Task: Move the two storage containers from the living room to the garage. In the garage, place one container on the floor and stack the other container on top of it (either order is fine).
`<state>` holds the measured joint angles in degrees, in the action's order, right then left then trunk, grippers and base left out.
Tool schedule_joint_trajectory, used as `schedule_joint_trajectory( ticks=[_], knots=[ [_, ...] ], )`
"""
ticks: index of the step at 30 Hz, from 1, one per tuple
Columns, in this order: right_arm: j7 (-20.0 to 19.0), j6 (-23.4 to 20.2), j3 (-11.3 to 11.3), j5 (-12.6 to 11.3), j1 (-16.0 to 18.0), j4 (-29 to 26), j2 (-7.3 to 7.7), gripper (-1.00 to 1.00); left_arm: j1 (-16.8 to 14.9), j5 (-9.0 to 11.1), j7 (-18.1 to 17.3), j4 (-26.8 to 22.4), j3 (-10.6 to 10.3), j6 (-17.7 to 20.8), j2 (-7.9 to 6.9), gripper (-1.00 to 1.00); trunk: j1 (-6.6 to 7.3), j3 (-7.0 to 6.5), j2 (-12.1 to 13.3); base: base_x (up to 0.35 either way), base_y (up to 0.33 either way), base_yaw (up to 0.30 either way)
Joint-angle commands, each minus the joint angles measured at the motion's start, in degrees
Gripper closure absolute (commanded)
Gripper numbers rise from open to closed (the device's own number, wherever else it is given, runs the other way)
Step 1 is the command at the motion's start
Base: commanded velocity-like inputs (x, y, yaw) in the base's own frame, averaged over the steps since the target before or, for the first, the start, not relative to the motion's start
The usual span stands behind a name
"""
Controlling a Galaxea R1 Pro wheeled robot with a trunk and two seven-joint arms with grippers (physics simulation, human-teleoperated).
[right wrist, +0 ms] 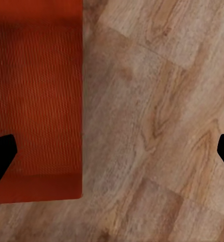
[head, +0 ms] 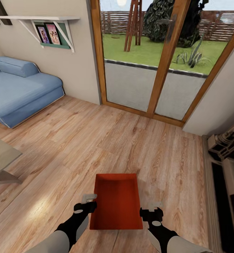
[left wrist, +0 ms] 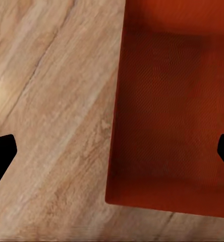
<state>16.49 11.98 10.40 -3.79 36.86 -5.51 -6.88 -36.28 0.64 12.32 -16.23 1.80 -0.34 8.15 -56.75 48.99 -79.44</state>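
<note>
One orange-red storage container (head: 117, 202) sits low over the living room's light wood floor (head: 96, 140), straight in front of me, with nothing in it. My left gripper (head: 86, 205) is at its left wall and my right gripper (head: 151, 210) at its right wall. In the left wrist view the left gripper (left wrist: 112, 154) is open, fingertips wide apart, with the container's (left wrist: 167, 111) side wall between them. The right wrist view shows the right gripper (right wrist: 112, 154) open in the same way over the container's (right wrist: 36, 101) other wall. Neither pair of fingers touches the walls.
A blue sofa (head: 18, 91) stands at the far left under a wall shelf (head: 43, 19). Wood-framed glass doors (head: 148, 59) lie ahead. A glass table corner (head: 1, 158) juts in at the left. The fireplace surround (head: 226, 165) lines the right edge.
</note>
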Motion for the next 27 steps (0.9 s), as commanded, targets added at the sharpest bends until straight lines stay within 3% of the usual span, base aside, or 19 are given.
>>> schedule_joint_trajectory(
  ticks=[1, 24, 27],
  knots=[
    [0.23, 0.66, 0.47, -0.35, 0.04, 0.07, -0.04, -1.0, -0.02, 0.0, 0.09, 0.5, 0.12, -0.12, 0.0, -1.0, -0.22, 0.22, -0.44, 0.0, 0.0, 0.0],
    [0.21, 1.72, 0.54, -0.34, 0.06, -0.77, -0.16, -1.0, -0.02, -0.21, 0.08, 2.61, -0.12, -0.36, -0.18, -1.0, -5.27, 4.35, -9.66, 0.0, 0.0, 0.0],
    [-1.35, 1.94, 0.51, -0.19, 0.02, -0.56, -0.23, -1.0, -0.02, -0.2, 0.14, 2.54, -0.12, -0.36, -0.21, -1.0, -5.93, 4.89, -10.86, 0.0, 0.0, 0.0]
  ],
)
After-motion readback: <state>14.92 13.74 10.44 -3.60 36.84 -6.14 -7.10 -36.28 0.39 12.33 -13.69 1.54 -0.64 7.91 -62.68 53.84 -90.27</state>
